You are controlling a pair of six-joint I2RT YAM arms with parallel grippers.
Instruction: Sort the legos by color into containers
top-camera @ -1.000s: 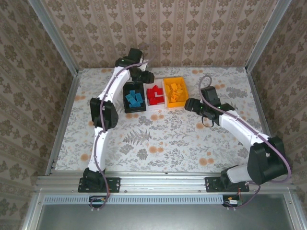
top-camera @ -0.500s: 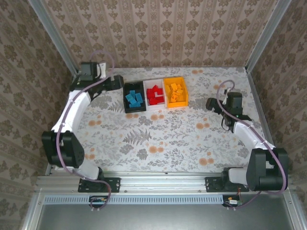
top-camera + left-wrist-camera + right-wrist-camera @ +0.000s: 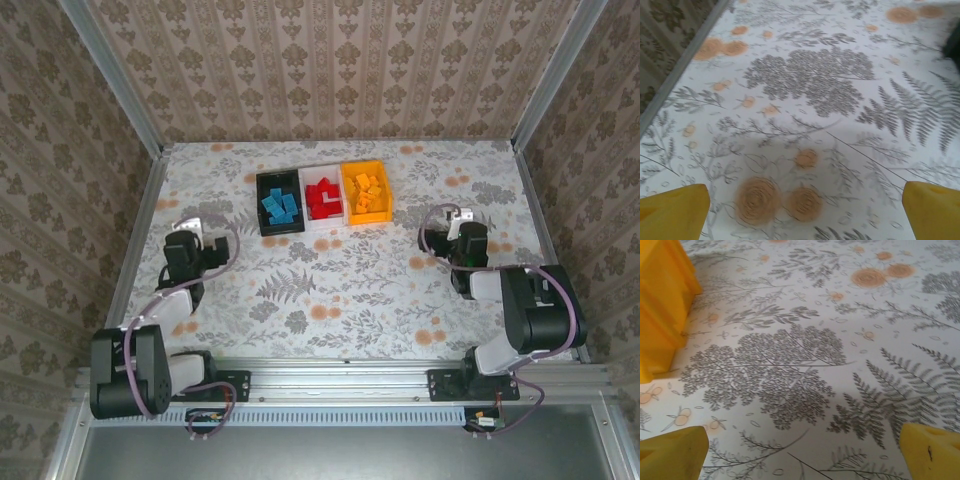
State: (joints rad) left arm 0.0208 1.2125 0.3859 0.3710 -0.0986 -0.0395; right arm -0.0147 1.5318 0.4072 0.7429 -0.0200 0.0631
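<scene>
Three containers stand in a row at the back middle of the table. The black container point(image 3: 262, 205) holds blue legos point(image 3: 281, 206), the white container point(image 3: 323, 172) holds red legos point(image 3: 322, 197), and the orange-yellow container point(image 3: 346, 195) holds yellow legos point(image 3: 368, 192). My left gripper point(image 3: 203, 230) sits low at the left, well short of the black container. In the left wrist view the left gripper point(image 3: 802, 215) is open over bare cloth. My right gripper point(image 3: 447, 222) rests right of the orange-yellow container point(image 3: 662, 305). The right gripper point(image 3: 802, 455) is open and empty.
A floral cloth point(image 3: 330, 280) covers the table, and I see no loose legos on it. Metal rails point(image 3: 135, 235) border the left and right sides, with patterned walls behind. A dark edge point(image 3: 954, 47) shows at the right of the left wrist view.
Both arms have pulled back from the containers and the left one has folded down toward the near edge. The left arm swung away left, the right arm right, and both grippers opened wide.
</scene>
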